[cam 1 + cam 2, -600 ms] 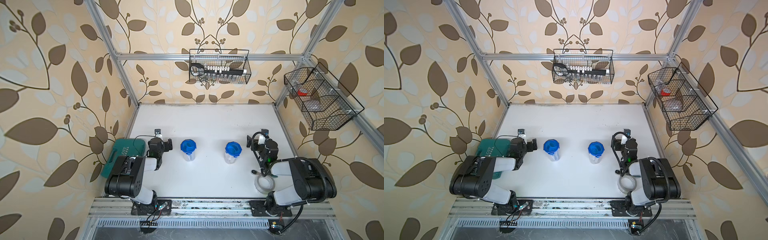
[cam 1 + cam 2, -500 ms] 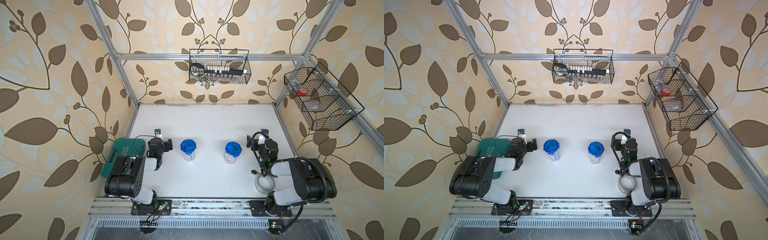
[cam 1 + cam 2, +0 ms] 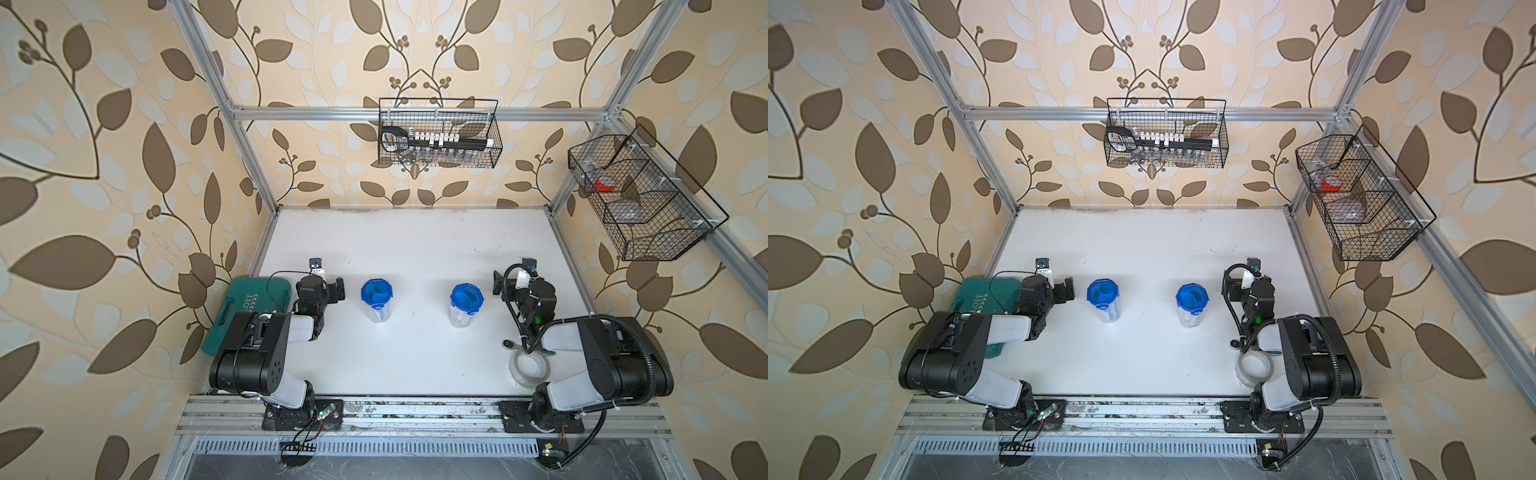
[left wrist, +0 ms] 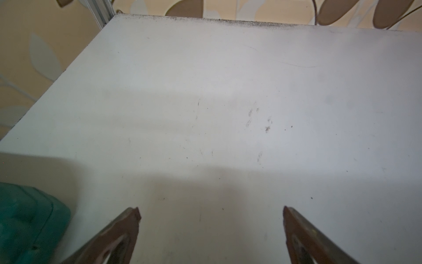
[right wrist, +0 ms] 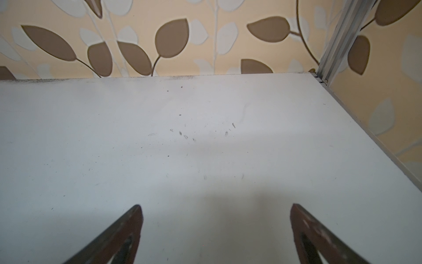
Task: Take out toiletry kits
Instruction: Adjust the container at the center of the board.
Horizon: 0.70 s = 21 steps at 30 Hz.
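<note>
White desk (image 3: pixel 415 249) | toiletry kits (image 3: pixel 1108 315) inside upright lidded jars (image 3: pixel 376 299), one inboard of each arm | left fingers (image 4: pixel 123 230), right fingers (image 5: pixel 306 230) spread, empty

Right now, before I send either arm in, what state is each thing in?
Left jar: upright, lid on.
Right jar: upright, lid on.
Left gripper: open, empty, touching neither jar.
Right gripper: open, empty, touching neither jar.
Green case: shut, lying flat, partly under the left arm.
Tape roll: lying flat, partly under the right arm.
</note>
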Each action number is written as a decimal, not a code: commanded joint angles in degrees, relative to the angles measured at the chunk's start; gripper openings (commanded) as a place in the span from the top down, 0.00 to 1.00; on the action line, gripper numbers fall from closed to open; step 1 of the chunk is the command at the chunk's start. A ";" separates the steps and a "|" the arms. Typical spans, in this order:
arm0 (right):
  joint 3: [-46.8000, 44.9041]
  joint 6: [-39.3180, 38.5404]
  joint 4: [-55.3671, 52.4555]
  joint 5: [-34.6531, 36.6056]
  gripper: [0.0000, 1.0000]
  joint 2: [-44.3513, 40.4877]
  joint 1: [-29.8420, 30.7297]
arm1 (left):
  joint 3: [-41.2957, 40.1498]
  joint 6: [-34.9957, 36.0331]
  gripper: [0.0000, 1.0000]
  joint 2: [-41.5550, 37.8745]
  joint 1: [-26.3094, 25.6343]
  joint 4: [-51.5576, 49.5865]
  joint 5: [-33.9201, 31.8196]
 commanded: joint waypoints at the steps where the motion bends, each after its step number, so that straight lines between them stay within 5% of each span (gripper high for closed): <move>1: -0.33 -0.52 0.73 -0.63 0.01 -0.65 0.21 | 0.72 0.89 0.01 -0.56 0.29 1.19 0.61; 9: -0.29 -0.45 1.93 0.90 0.01 -1.58 0.58 | 0.61 1.01 0.01 -0.98 0.13 1.38 0.37; 10: 2.24 -0.52 -5.06 5.16 0.01 -4.67 2.03 | 1.17 1.40 0.01 -1.88 -0.73 1.64 -3.56; 12: 14.97 3.46 -32.36 15.56 0.01 -11.58 4.97 | 12.07 -1.81 0.01 -6.48 -2.67 -20.20 -14.32; 15: 36.43 19.61 -66.79 18.51 0.01 -13.50 5.17 | 28.44 -17.38 0.01 -7.67 -2.84 -45.26 -25.06; 17: 40.28 26.56 -73.79 18.75 0.01 -12.19 4.84 | 37.61 -25.15 0.01 -8.39 -3.32 -58.61 -20.69; 18: 42.82 30.00 -79.76 12.62 0.04 -10.67 1.68 | 40.72 -27.77 0.07 -9.45 -3.87 -62.75 -15.54; 19: 44.93 31.05 -83.90 7.37 0.16 -9.58 -0.79 | 41.98 -28.45 0.13 -10.63 -4.43 -63.69 -9.31; 21: 46.53 33.41 -90.60 7.43 0.22 -11.03 -1.37 | 45.19 -29.83 0.19 -12.87 -10.11 -65.94 -5.46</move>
